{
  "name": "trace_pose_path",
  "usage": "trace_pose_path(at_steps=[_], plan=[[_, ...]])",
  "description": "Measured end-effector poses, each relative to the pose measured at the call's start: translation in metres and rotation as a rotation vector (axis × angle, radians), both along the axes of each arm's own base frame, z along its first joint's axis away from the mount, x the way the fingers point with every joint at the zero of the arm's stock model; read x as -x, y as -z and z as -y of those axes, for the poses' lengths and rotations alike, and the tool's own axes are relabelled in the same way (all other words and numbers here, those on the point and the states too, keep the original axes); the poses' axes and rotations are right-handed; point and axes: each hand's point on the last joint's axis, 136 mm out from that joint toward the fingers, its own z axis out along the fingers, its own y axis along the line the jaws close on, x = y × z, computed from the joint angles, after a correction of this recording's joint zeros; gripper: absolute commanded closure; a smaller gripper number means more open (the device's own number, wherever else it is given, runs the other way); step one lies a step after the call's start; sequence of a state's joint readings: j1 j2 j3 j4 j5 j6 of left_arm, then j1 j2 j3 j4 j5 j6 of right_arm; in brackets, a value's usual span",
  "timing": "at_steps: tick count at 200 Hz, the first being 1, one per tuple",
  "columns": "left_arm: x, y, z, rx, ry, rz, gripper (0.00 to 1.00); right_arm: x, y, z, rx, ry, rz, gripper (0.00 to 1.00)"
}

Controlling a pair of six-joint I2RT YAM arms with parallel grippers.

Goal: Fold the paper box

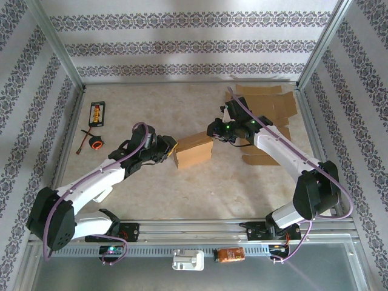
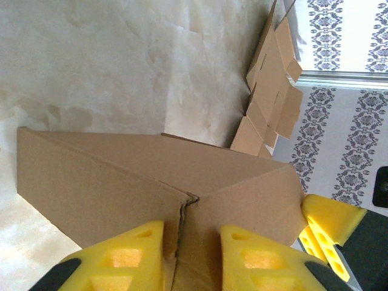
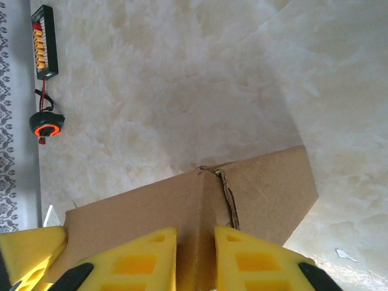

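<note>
mid-table (image 1: 200, 194), left end effector (image 2: 191, 233) and right end effector (image 3: 195, 233) pinch paper box (image 1: 194, 151).

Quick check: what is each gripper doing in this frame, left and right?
Left gripper: closed on a folded corner of the paper box.
Right gripper: closed on the paper box at its opposite end.

The top camera hangs above and behind my bases, looking down over the whole table (image 1: 200, 188). Each wrist camera peers along its own tool, left tool (image 2: 191, 254) and right tool (image 3: 195, 257), hard up against the box (image 1: 193, 150) from opposite ends; all three share that box.
</note>
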State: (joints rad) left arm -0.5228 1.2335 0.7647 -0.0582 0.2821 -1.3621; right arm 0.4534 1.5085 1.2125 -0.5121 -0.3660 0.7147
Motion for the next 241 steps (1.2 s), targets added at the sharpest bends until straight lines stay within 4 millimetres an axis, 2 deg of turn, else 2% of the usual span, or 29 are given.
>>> trace_pose_path(at_steps=[37,78,138,146,170,180,215,230,241], plan=[[-0.002,0.003,0.001,0.001,0.002,0.004,0.83,-0.002,0.005,0.004,0.052,-0.01,0.034,0.8],[-0.003,0.006,0.003,-0.014,0.023,0.028,0.84,-0.003,0.012,0.011,0.157,-0.035,0.088,0.71],[-0.004,0.008,0.003,-0.101,0.083,0.059,0.85,-0.003,0.017,0.017,0.228,-0.069,0.123,0.75],[-0.004,0.007,0.002,-0.114,0.089,0.058,0.82,-0.003,0.017,0.016,0.226,-0.071,0.123,0.75],[-0.002,0.008,-0.004,-0.17,0.093,0.048,0.53,-0.001,0.015,0.016,0.216,-0.079,0.109,0.67],[0.001,0.011,-0.008,-0.2,0.102,0.047,0.47,-0.001,0.014,0.018,0.215,-0.075,0.1,0.63],[0.006,0.01,-0.01,-0.22,0.125,0.053,0.46,-0.009,0.005,0.025,0.206,-0.065,0.093,0.62],[0.006,0.009,-0.006,-0.199,0.141,0.059,0.5,-0.012,0.008,0.022,0.194,-0.074,0.082,0.65],[0.005,0.011,-0.002,-0.178,0.146,0.055,0.58,-0.01,0.016,0.019,0.192,-0.086,0.058,0.68]])
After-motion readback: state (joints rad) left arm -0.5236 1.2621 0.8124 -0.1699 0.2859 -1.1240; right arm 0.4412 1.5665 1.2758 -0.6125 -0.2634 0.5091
